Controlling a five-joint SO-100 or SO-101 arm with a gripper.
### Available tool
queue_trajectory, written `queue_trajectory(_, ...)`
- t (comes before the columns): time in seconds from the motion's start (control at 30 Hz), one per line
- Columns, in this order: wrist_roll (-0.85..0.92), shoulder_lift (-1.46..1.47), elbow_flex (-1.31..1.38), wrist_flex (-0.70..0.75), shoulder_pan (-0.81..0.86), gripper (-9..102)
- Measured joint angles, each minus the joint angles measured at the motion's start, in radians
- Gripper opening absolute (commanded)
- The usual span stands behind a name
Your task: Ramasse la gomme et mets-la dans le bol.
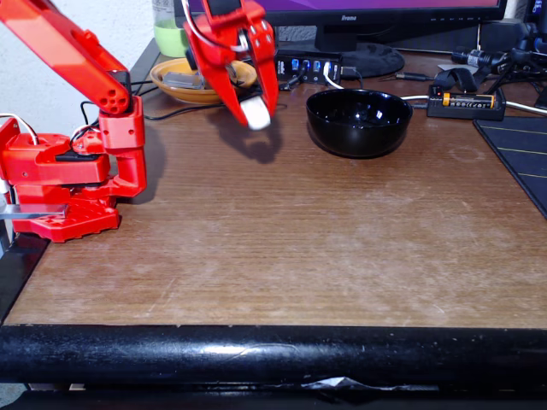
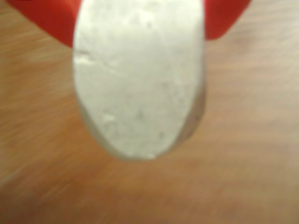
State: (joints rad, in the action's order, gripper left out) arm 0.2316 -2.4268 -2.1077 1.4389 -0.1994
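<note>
My red gripper (image 1: 255, 109) hangs above the table, shut on the small white eraser (image 1: 255, 114), which sticks out below the fingertips. Its shadow falls on the wood just beneath. The glossy black bowl (image 1: 359, 122) stands on the table to the right of the gripper, apart from it. In the wrist view the eraser (image 2: 139, 79) looms large and blurred, held between the red fingers (image 2: 46, 18), with bare wood underneath.
A shallow orange dish (image 1: 198, 85) sits behind the gripper at the back left. A USB hub (image 1: 308, 67), monitor base (image 1: 363, 55), a battery (image 1: 466, 101) and cables line the back edge. A dark mat (image 1: 521, 154) lies at the right. The arm's base (image 1: 68, 179) stands at the left.
</note>
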Motion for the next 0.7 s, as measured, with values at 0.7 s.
queue_trajectory(0.7, -0.140, 0.233, 0.299, -0.112, -0.307, -6)
